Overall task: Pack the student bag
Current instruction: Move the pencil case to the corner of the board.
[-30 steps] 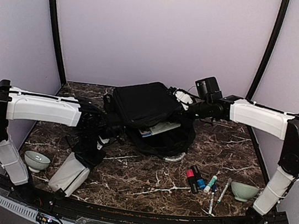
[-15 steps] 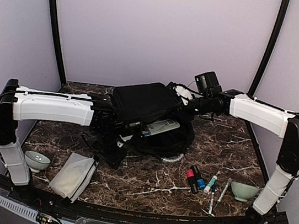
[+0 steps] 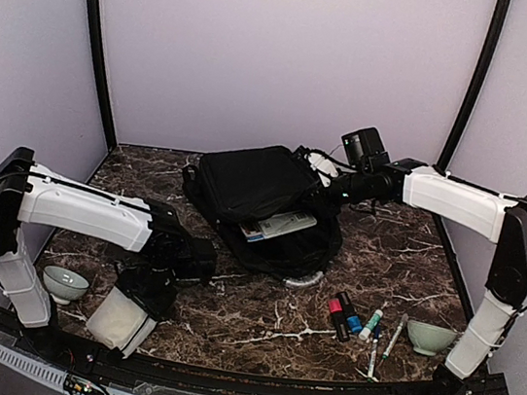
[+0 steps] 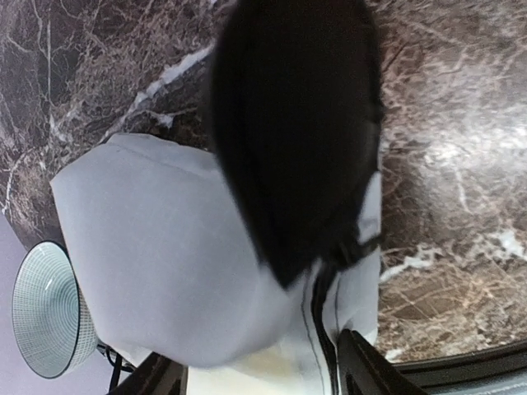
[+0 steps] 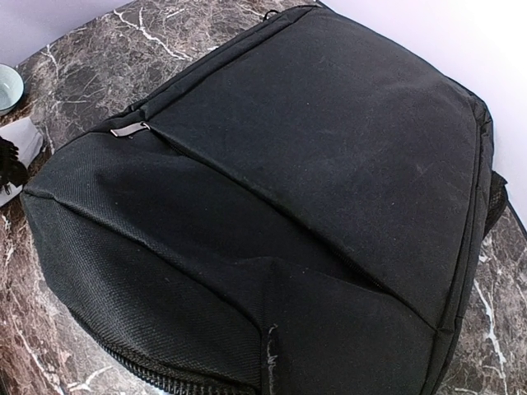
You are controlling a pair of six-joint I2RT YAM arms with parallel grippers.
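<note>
While the right arm props the student bag open, the left arm reaches for a soft pouch.

By the marble table's near-left corner sits a small ribbed bowl. Just beside it lies a white-grey pouch, with the left gripper low over it, fingers spread wide either side and nothing gripped. The black bag lies mid-table toward the far edge, its mouth showing a book inside. The right gripper, fully closed, appears to pinch the bag's raised flap at its far-right edge. Markers and a second bowl wait near the right edge. Next, likely: close on the pouch, then carry it to the bag's mouth.
</note>
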